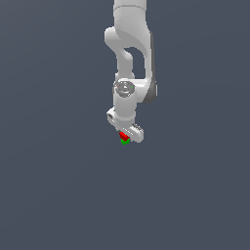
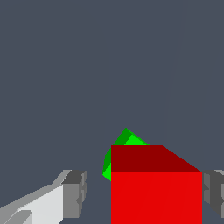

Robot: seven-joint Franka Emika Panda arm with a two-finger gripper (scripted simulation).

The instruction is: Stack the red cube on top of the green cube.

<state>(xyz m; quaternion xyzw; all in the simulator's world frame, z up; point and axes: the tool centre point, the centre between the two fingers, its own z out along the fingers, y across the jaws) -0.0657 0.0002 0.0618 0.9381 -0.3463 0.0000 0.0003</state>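
Red cube between end effector fingers, one pad touching, other apart, grip uncertain; green cube directly beneath, slightly toward 11 o'clock in wrist view, rotated against red's edges.

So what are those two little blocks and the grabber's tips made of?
It's a simulator's render, so the look only hints. The red cube and the green cube are flat, unmarked colour with sharp edges and no shine, like matte plastic or painted wood. One of the fingertips looks dull grey, rubbery perhaps, on a smooth white body.
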